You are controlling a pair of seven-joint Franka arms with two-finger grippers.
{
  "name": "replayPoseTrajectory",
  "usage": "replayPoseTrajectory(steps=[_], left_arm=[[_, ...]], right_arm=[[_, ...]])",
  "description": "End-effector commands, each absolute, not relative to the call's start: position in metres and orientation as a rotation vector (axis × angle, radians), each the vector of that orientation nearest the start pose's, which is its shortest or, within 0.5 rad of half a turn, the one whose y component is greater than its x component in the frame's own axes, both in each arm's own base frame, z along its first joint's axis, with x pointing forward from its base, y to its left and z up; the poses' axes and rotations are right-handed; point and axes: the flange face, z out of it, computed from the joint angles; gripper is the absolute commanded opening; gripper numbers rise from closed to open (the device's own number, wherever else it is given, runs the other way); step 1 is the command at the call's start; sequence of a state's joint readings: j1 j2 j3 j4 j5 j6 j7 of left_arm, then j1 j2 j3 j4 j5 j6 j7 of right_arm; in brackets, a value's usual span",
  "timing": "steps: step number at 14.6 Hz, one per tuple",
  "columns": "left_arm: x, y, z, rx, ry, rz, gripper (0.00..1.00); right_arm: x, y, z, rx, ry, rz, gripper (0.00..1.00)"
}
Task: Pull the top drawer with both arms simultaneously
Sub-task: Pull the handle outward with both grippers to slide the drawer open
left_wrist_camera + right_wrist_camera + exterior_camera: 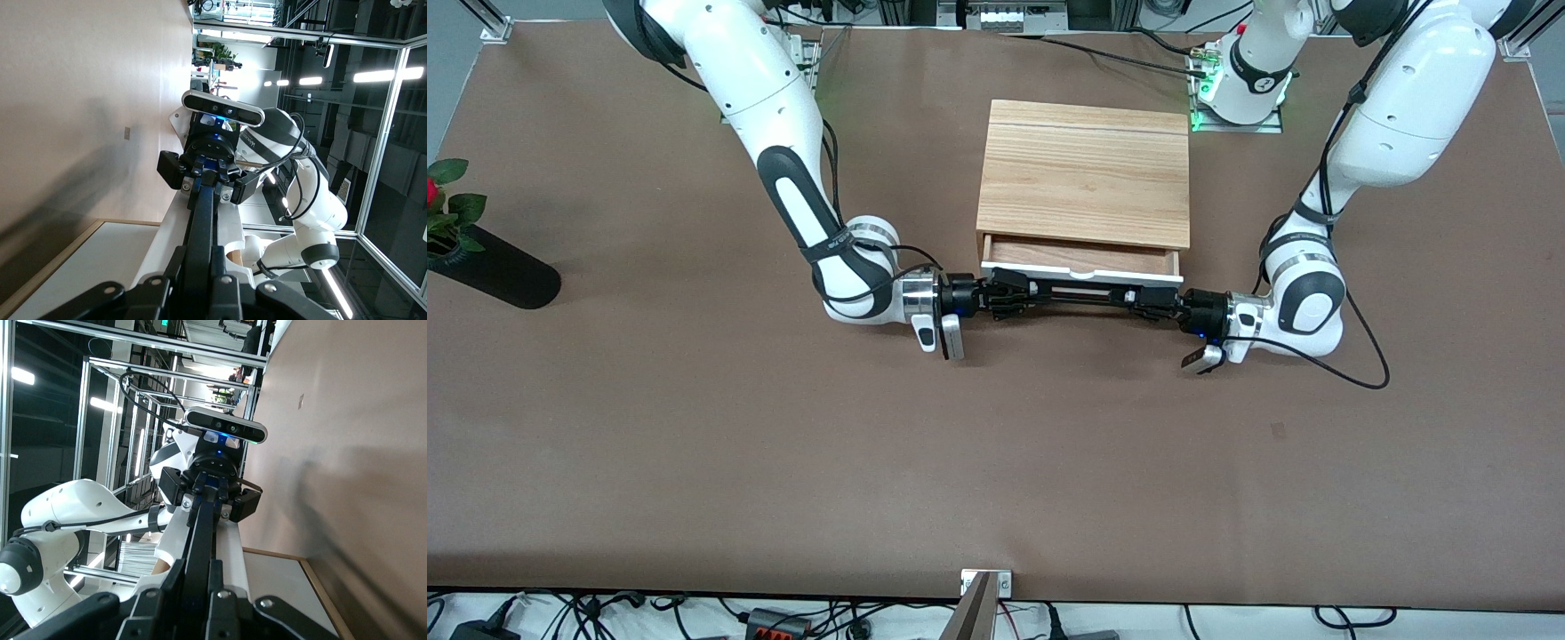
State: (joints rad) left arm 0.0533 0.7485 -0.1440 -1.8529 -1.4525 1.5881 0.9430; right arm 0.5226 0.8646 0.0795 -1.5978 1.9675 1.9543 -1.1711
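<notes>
Item: wide shallow top drawer [1082, 266] with white front panel, long black bar handle [1080, 296] and reddish-brown wood interior. It was set in the light wood-grain cabinet [1085, 173] at mid-table and was seen partly drawn out from under the cabinet's top, toward the front camera.

Left gripper [1149, 307]: small, black, two-fingered; it was clamped on the bar handle at the end toward the left arm's base.

Right gripper [1009, 293]: of like build; it was clamped on the handle's other end, out in front of the cabinet's front.

Risk, as judged: should one arm be driven faster than the other, the drawer could be skewed and jammed in the cabinet. A pull angled off the drawer's travel could let the handle slip from the fingers or drag the unfixed cabinet across the brown table [694, 444].
</notes>
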Motion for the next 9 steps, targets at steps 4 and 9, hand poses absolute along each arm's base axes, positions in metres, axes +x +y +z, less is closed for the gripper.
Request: replayPoseTrajectory(steps=[4,9], left_arm=[[0.6228,-0.1158,0.1864,1.538,0.003,-0.124,0.01],[0.6191,-0.1157,0.1823,1.537,0.006,-0.133,0.01]], right_arm=[[0.5581,0.4256,0.1544,-1.59,-0.182,-0.126,0.01],[0.561,0.4297,0.1611,-1.588,-0.184,-0.12,0.0]])
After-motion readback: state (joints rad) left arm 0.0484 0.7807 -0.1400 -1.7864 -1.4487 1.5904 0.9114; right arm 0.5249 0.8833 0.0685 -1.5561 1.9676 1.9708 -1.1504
